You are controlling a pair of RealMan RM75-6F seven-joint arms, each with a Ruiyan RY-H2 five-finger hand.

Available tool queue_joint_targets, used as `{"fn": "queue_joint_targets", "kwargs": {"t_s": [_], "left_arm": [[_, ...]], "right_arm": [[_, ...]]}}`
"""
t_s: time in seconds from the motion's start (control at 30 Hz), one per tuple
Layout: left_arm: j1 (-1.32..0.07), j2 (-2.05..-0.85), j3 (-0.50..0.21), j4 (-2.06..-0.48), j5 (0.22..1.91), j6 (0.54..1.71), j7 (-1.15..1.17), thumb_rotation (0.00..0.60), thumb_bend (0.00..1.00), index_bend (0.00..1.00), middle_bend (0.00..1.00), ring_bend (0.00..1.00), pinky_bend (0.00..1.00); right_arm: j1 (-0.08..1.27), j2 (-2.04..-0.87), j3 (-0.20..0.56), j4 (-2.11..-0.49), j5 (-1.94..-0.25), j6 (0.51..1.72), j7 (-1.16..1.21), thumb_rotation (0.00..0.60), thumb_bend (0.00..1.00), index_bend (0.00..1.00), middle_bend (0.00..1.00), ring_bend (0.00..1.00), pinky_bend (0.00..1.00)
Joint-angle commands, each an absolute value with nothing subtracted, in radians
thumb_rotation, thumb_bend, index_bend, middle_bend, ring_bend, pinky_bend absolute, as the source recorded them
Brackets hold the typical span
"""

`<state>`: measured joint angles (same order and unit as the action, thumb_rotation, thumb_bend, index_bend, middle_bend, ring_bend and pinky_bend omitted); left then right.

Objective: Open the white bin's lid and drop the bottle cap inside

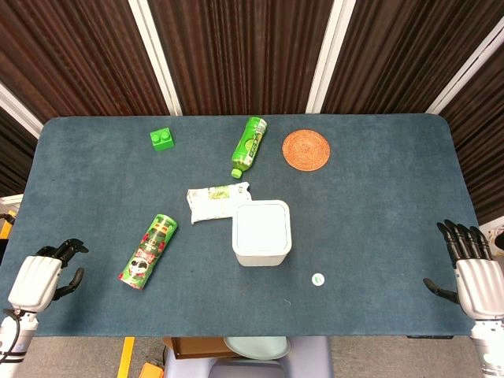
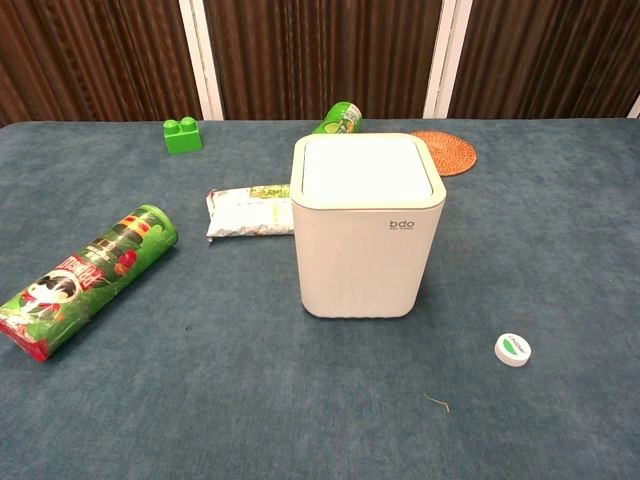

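In the chest view the green bottle [image 2: 342, 117] is mostly hidden behind the white bin [image 2: 367, 225], only its end showing above the lid [image 2: 366, 168]; the woven coaster [image 2: 447, 152] is partly cut off by the bin too; neither hand appears in that view; the print on the snack packet [image 1: 216, 201] is too small to read.

The left hand [image 1: 43, 277] sits at the near left edge of the counter [image 1: 378, 213], fingers [image 1: 69, 249] curled loosely inward and holding nothing; the right hand [image 1: 475, 272] sits at the near right edge, fingers [image 1: 463, 236] stretched straight and apart, thumb out to the side, also holding nothing; both are well apart from every object.

One white bin stands near the middle of the counter, its lid closed and flat; one bottle cap [image 1: 317, 279], white with a green mark, lies on the counter near the bin, on its near right side, not touching it; one chip can [image 1: 148, 250] lies on its side to the bin's left; one snack packet lies just beyond the bin's far left corner; one green bottle, one green brick [image 1: 162, 138] and one coaster lie toward the far edge.
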<state>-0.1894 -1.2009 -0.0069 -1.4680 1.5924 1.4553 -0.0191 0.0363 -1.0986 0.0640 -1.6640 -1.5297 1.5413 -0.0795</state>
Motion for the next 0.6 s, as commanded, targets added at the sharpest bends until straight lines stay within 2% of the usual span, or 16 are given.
{"fn": "queue_joint_targets", "kwargs": {"t_s": [0.03, 0.43, 0.53, 0.6], "left_arm": [[-0.189, -1.200, -0.007, -1.468, 1.592, 1.455, -0.019, 0.600, 0.44, 0.36, 0.29, 0.54, 0.43], [-0.190, -1.205, -0.013, -1.453, 1.581, 1.451, -0.031, 0.600, 0.44, 0.35, 0.29, 0.53, 0.43], [-0.182, -1.202, -0.016, -1.463, 1.577, 1.466, -0.026, 0.600, 0.44, 0.34, 0.28, 0.46, 0.43], [-0.175, -1.203, -0.018, -1.467, 1.583, 1.487, -0.018, 0.600, 0.44, 0.30, 0.25, 0.37, 0.40]], "right_arm": [[0.037, -1.100, 0.064, -1.663, -1.529, 1.541, -0.081, 0.600, 0.18, 0.19, 0.16, 0.12, 0.17], [0.047, -1.103, 0.069, -1.665, -1.511, 1.516, -0.087, 0.600, 0.18, 0.19, 0.16, 0.12, 0.17], [0.049, -1.106, 0.062, -1.663, -1.517, 1.510, -0.096, 0.600, 0.18, 0.17, 0.15, 0.11, 0.17], [0.048, -1.105, 0.054, -1.662, -1.533, 1.512, -0.092, 0.600, 0.18, 0.15, 0.13, 0.11, 0.17]]}}
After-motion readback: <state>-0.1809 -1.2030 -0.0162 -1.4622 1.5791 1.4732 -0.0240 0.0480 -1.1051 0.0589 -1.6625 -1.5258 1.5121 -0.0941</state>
